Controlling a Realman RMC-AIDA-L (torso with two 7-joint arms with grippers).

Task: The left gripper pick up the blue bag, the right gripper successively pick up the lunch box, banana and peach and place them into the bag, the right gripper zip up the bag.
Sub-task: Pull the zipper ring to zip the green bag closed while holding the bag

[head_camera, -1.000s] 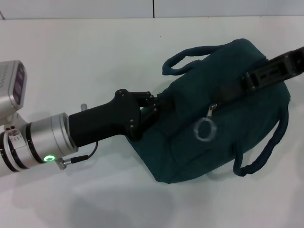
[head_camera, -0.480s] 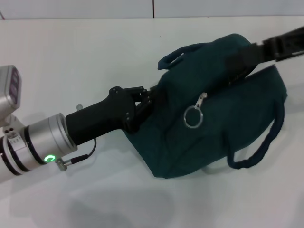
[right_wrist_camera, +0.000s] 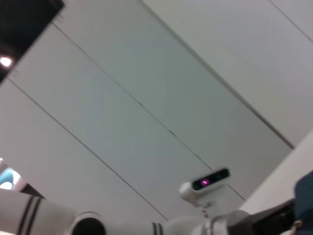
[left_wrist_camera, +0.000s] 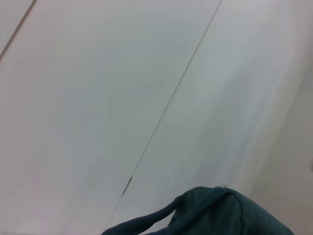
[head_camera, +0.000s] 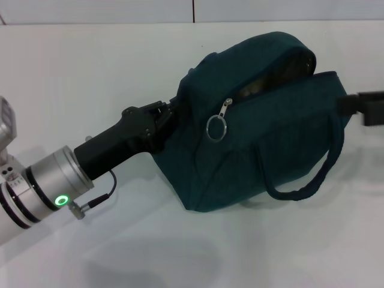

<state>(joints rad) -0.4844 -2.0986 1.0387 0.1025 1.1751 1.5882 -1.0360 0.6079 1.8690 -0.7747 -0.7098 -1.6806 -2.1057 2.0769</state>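
The left gripper (head_camera: 170,117) keeps its fingers clamped on the near end of the blue bag (head_camera: 258,126), which lies on the white counter (head_camera: 90,72). Since a second ago the bag has slid toward the left arm and rolled, so its zipper pull ring (head_camera: 216,127) now sits close beyond the fingers, and the mouth gapes open on the far side. The right gripper (head_camera: 363,108) has left the bag's top and shows only at the frame edge beyond the bag; whether its fingers are open cannot be told. One strap (head_camera: 312,177) hangs loose.
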